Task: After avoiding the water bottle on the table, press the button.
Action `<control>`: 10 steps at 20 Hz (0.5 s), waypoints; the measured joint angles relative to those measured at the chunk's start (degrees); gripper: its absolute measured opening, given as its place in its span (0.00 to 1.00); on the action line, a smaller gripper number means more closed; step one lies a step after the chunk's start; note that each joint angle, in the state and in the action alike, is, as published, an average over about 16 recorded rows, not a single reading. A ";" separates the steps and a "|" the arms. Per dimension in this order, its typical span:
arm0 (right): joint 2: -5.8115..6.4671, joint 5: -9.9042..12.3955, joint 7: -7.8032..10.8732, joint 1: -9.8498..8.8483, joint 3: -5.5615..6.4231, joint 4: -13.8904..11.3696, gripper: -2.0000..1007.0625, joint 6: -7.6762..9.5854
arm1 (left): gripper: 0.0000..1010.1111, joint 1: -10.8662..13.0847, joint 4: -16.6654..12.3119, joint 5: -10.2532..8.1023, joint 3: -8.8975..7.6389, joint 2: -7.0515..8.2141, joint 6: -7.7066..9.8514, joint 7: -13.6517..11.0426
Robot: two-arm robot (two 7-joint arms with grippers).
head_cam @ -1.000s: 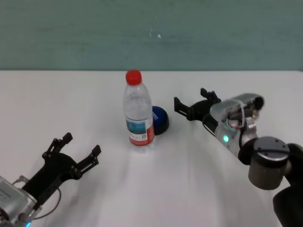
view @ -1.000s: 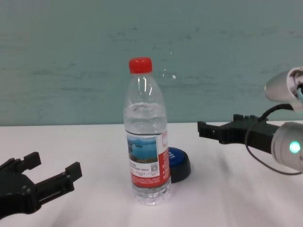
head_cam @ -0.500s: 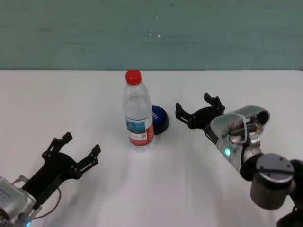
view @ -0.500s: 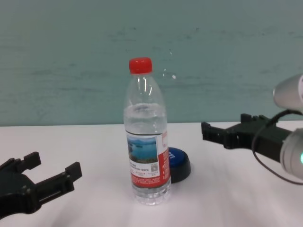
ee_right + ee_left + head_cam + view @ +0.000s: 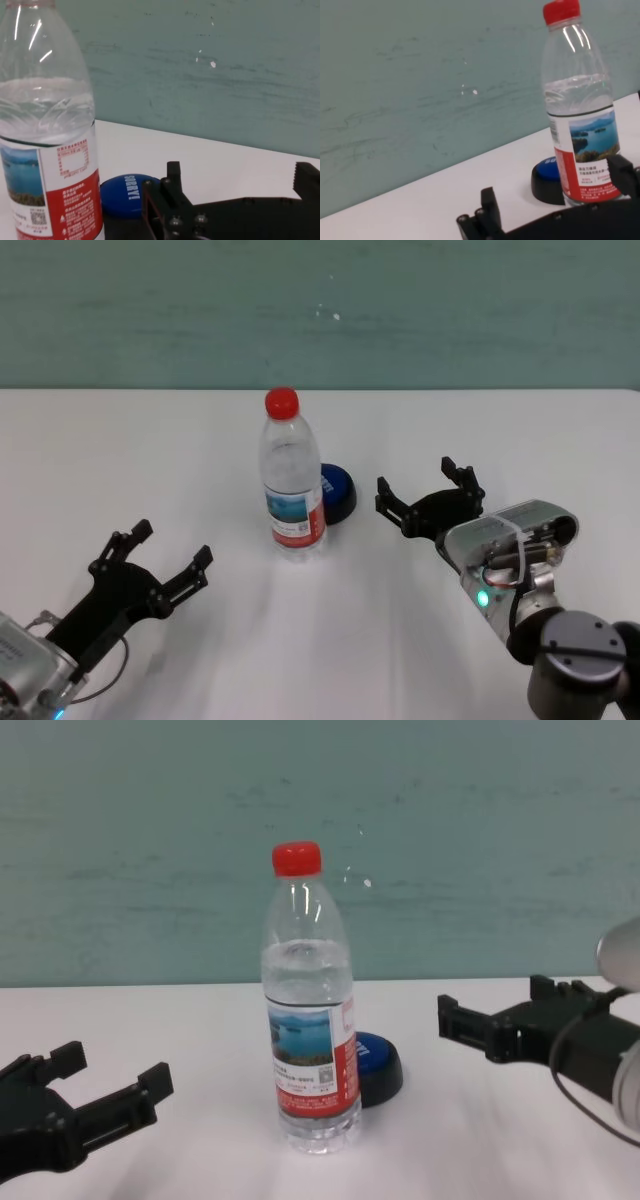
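1. Head view: the water bottle [image 5: 292, 475] stands upright on the table [image 5: 120, 460]. The button [image 5: 337, 492] sits just behind it, toward the right. The right gripper [image 5: 428, 495], fingers spread, is near the button on its right side, not touching. The left gripper [image 5: 165, 555], also spread, is well apart at the near left.
2. Left wrist view: the button shows partly behind the bottle.
3. Right wrist view: the blue dome lies just beyond the spread fingers [image 5: 172, 187].
4. Chest view: both grippers are low, and nothing is held.
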 joint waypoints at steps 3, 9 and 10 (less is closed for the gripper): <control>-0.61 -0.84 -0.53 -1.45 0.08 -0.96 1.00 -0.27 | 1.00 0.00 0.00 0.00 0.00 0.00 0.00 0.00; -1.54 -1.85 -0.93 -3.02 0.14 -1.80 1.00 -0.58 | 1.00 0.00 0.00 0.00 0.00 0.00 0.00 0.00; -1.64 -1.93 -0.94 -3.16 0.14 -1.87 1.00 -0.59 | 1.00 0.00 0.00 0.00 0.00 0.00 0.00 0.00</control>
